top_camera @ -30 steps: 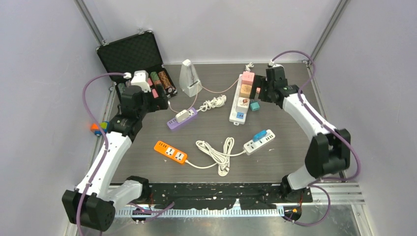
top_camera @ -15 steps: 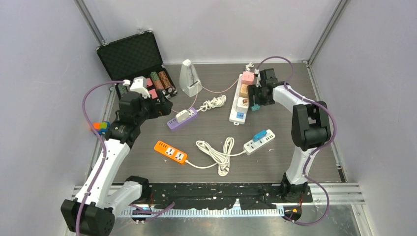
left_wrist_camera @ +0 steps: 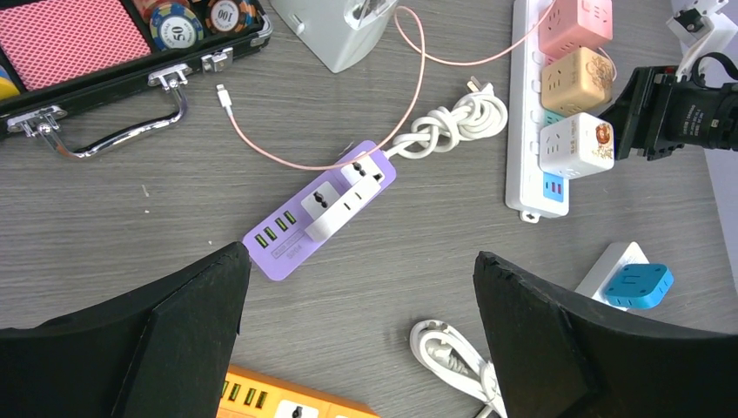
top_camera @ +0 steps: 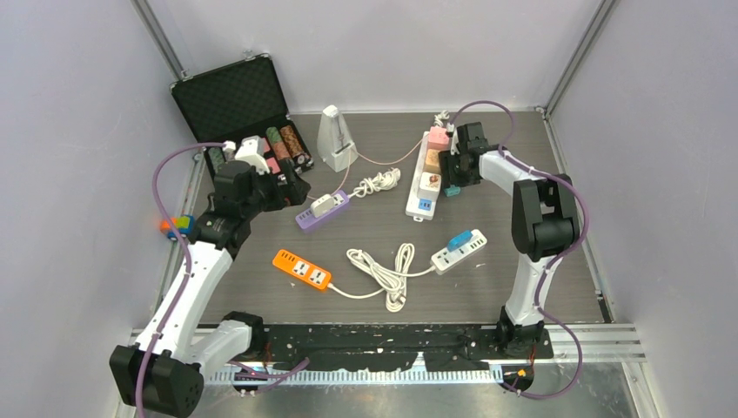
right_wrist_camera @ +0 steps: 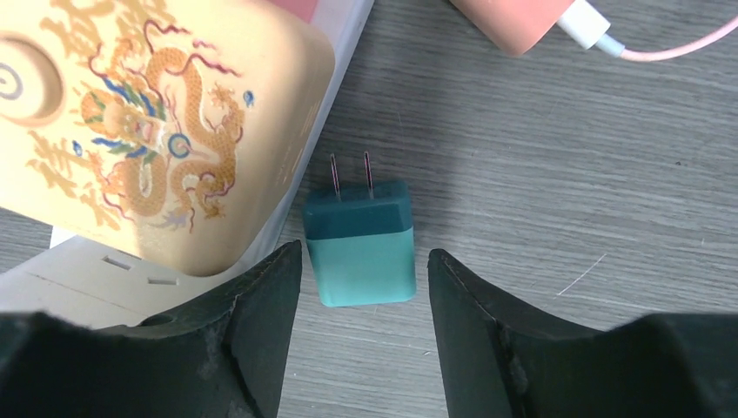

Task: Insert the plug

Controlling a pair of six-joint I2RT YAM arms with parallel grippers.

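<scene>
A small teal plug point(right_wrist_camera: 358, 242) lies flat on the grey table, its two metal prongs pointing away from my right wrist. It rests beside the long white power strip point(right_wrist_camera: 87, 279), which carries cube adapters. My right gripper point(right_wrist_camera: 363, 254) straddles the plug's rear half, with a narrow gap at each side and neither finger touching it. From above, the plug point(top_camera: 449, 189) peeks out just under the right gripper point(top_camera: 454, 171). My left gripper point(left_wrist_camera: 358, 261) hangs wide open and holds nothing. It sits above the table near the purple power strip point(left_wrist_camera: 287, 239).
An orange power strip point(top_camera: 301, 270), a coiled white cable point(top_camera: 387, 272) and a short white strip with a blue cube point(top_camera: 459, 250) lie in the middle. An open black case point(top_camera: 235, 100) and a white pyramid-shaped device point(top_camera: 334, 138) stand at the back. A dragon-print adapter point(right_wrist_camera: 148, 131) sits close to the right gripper's left finger.
My right gripper has swung in from the right, come down over the teal plug and narrowed its jaws. The left arm has edged slightly toward the purple strip.
</scene>
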